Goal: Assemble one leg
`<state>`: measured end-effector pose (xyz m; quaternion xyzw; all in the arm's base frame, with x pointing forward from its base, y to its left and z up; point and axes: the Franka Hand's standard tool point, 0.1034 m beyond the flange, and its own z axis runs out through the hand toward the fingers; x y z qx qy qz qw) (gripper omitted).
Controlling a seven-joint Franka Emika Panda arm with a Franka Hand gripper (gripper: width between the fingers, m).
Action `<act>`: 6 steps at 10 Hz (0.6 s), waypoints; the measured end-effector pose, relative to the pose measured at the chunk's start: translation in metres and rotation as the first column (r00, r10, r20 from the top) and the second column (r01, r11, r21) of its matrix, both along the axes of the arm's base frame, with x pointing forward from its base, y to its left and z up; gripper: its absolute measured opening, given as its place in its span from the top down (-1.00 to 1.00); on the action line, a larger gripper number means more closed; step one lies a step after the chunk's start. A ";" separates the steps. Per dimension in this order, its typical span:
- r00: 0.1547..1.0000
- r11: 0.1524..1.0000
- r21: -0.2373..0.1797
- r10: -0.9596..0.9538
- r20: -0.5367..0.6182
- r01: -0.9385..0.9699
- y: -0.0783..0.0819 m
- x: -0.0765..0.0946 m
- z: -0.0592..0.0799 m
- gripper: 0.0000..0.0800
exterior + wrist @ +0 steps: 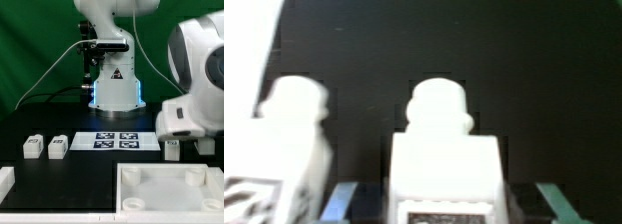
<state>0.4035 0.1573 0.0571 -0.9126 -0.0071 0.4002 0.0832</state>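
The small white plastic peg-like leg (441,150) sits centred between the gripper's (448,197) teal fingers (550,197), apparently gripped, its long axis along the gap; a twin leg (287,140) stands just beside

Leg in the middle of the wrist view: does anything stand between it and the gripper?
Nothing visible does. The leg stands between the fingers of the gripper, which has closed on it. A second leg stands close beside it, outside one finger, and might be brushed when the gripper moves.
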 end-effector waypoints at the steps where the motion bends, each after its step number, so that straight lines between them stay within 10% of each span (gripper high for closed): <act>1: 1.000 1.000 0.016 0.011 0.017 -0.011 -0.012 0.011 0.029 0.27; 3: 0.987 0.999 0.013 -0.032 0.158 0.030 -0.010 0.012 0.056 0.27; 6: 0.903 0.997 -0.011 -0.060 0.426 0.071 -0.018 0.020 0.057 0.27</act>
